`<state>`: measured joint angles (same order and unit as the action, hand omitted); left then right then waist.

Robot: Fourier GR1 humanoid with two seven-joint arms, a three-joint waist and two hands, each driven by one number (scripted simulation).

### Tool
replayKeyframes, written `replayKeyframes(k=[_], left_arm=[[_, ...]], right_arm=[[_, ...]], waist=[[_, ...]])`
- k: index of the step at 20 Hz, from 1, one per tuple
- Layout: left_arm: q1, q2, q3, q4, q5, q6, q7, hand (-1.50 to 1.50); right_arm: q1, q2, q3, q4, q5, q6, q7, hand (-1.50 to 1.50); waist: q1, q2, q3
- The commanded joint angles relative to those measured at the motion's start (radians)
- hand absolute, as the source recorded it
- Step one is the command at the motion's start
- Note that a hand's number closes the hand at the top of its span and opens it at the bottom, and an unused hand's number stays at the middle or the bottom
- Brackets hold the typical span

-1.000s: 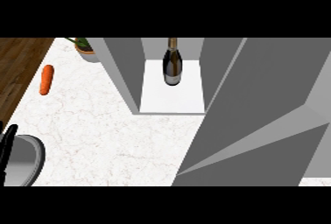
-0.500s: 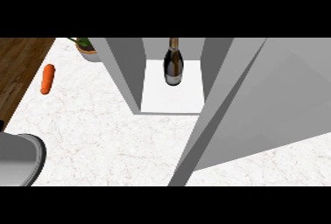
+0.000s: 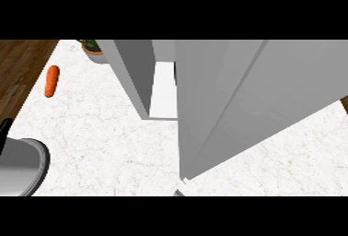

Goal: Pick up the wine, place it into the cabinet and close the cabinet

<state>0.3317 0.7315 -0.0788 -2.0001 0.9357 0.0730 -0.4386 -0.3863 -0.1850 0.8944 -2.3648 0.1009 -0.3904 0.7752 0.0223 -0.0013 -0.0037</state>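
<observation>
The grey cabinet stands on the white marble counter. Its big door is swung across most of the opening. Only a narrow strip of the white inner floor shows between the door's edge and the left wall. The wine bottle is hidden behind the door. A round grey pan or dish stands at the lower left corner, and a black sliver of the left hand sticks up at the view's left edge. My right hand does not show.
An orange carrot lies near the counter's left edge. A potted plant stands at the back, just left of the cabinet. Dark wooden floor lies beyond the left edge.
The cabinet door has swung leftward across the opening and now covers the wine bottle that stood in plain sight inside. A black bit of the left hand shows again at the left edge.
</observation>
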Motion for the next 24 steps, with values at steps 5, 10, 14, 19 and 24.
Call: replayKeyframes(k=[5,10,14,19,24], left_arm=[[-0.052,-0.016,0.009,0.005,0.016,0.006,0.045,-1.50],[-0.067,-0.073,-0.039,-0.012,-0.039,0.065,0.043,-1.50],[-0.096,-0.071,-0.006,0.064,-0.040,0.016,0.043,-1.50],[-0.094,-0.095,-0.010,0.055,-0.049,0.012,0.050,-1.50],[-0.108,-0.090,0.038,0.047,-0.042,0.013,0.092,-1.50]], right_arm=[[-0.343,0.176,-0.069,0.257,-0.130,-0.129,0.011,1.50],[-0.563,0.182,-0.184,0.473,-0.281,-0.180,-0.074,1.50],[-0.708,0.184,-0.243,0.688,-0.348,-0.192,-0.170,1.50],[-0.814,0.176,-0.357,0.902,-0.277,-0.044,-0.250,1.50],[-0.867,0.185,-0.401,1.084,-0.301,-0.057,-0.339,1.50]], waist=[[0.021,0.004,-0.001],[0.025,0.006,0.002],[0.019,0.008,0.002],[0.008,0.008,0.002],[0.004,0.005,0.003]])
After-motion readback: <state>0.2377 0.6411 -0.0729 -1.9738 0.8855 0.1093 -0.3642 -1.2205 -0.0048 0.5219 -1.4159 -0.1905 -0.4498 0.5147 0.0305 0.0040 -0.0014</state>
